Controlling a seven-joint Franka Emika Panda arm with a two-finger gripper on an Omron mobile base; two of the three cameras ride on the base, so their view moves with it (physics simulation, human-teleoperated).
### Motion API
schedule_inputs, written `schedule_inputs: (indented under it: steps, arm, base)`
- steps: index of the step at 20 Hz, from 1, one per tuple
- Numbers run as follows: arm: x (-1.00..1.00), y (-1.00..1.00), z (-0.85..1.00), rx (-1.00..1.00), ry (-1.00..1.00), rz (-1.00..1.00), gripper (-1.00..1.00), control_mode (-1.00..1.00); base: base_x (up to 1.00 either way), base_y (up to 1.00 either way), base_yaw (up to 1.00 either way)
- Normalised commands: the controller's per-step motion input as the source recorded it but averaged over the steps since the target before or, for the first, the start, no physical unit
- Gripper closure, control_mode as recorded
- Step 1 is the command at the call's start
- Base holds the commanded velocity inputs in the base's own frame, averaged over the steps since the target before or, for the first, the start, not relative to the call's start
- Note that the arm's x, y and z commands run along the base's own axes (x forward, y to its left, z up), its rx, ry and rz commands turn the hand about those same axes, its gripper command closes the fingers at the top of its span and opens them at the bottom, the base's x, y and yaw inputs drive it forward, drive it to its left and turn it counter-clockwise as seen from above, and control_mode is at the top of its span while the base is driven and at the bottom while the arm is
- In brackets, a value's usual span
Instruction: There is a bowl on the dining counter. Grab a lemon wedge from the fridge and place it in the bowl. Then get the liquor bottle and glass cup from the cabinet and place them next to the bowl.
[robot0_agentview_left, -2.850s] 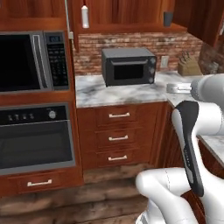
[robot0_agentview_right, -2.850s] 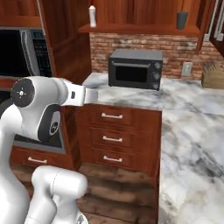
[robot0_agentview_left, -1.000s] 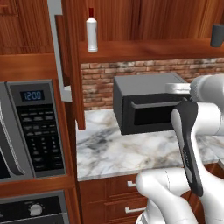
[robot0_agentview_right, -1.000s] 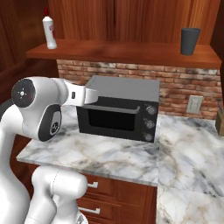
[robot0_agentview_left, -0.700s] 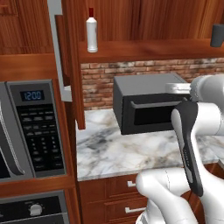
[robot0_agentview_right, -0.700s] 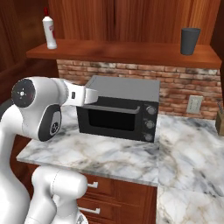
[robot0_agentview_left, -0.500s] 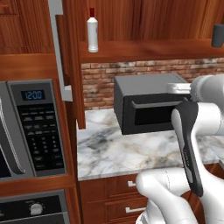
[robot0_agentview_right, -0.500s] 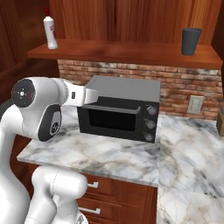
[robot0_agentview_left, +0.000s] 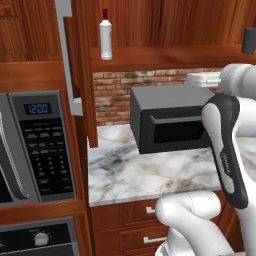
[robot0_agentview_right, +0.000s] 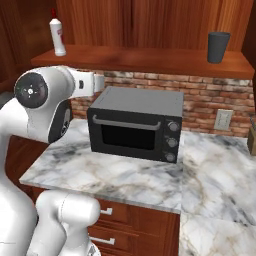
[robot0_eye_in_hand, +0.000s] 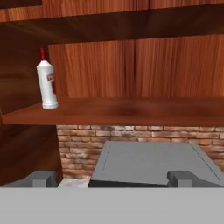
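Note:
The liquor bottle (robot0_agentview_left: 105, 35) (robot0_agentview_right: 57, 31) (robot0_eye_in_hand: 47, 81), pale with a red cap, stands upright at the left end of the open cabinet's wooden shelf (robot0_agentview_right: 145, 59). A dark grey glass cup (robot0_agentview_right: 218, 46) (robot0_agentview_left: 249, 40) stands at the shelf's right end. My gripper (robot0_eye_in_hand: 112, 179) is open with nothing between its fingertips (robot0_eye_in_hand: 43, 178). It hangs over the black toaster oven, below the shelf and short of it, with the bottle up and to its left. The bowl, lemon wedge, fridge and dining counter are out of view.
A black toaster oven (robot0_agentview_left: 170, 120) (robot0_agentview_right: 135, 122) sits on the marble wall counter (robot0_agentview_right: 125, 175) under the shelf, against a brick backsplash. A built-in microwave (robot0_agentview_left: 35, 145) fills the left. The open cabinet door (robot0_agentview_left: 67, 55) juts out beside the bottle.
Since the earliest frames the camera has come closer and higher, up to the cabinet shelf. Over the last second my gripper has risen.

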Motion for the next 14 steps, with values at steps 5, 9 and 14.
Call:
schedule_inputs:
  steps: [5,9,14]
  arm:
    - [0.45,0.89,0.77,0.0,-0.09,0.06,-1.0,-1.0]
    - [0.74,0.66,0.34,0.0,0.0,0.05,-1.0,-1.0]
    - [0.97,0.25,0.0,0.0,0.0,0.08,-1.0,-1.0]
  base:
    - [0.0,0.0,0.0]
    - [0.0,0.0,0.0]
    - [0.0,0.0,0.0]
